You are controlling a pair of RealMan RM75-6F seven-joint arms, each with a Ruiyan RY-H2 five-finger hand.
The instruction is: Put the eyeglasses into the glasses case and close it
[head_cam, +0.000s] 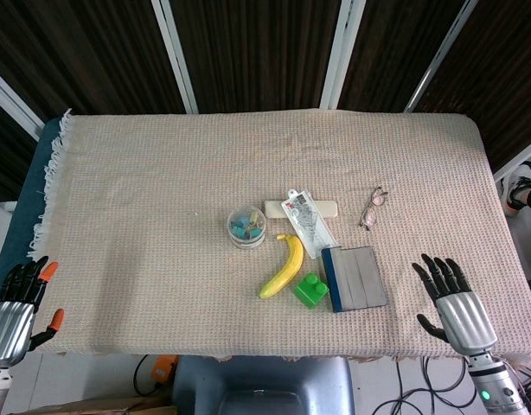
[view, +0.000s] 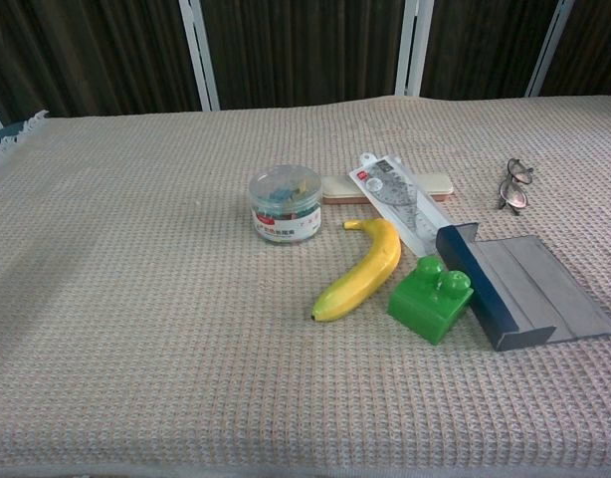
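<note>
Eyeglasses lie folded on the tabletop, ahead of the right hand and a little to its inner side, their long axis running diagonally away from it. The case sits open just inward of that hand, nearer than the glasses. The right hand rests empty, fingers spread; the left hand, also empty and apart, waits well off at the left edge. By my reading, the right hand is plainly closer for the pickup.

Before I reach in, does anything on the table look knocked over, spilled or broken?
Nothing stands out. The glasses case lies open and flat, the eyeglasses sit folded apart from it, and the banana, green block and clip jar rest undisturbed.
</note>
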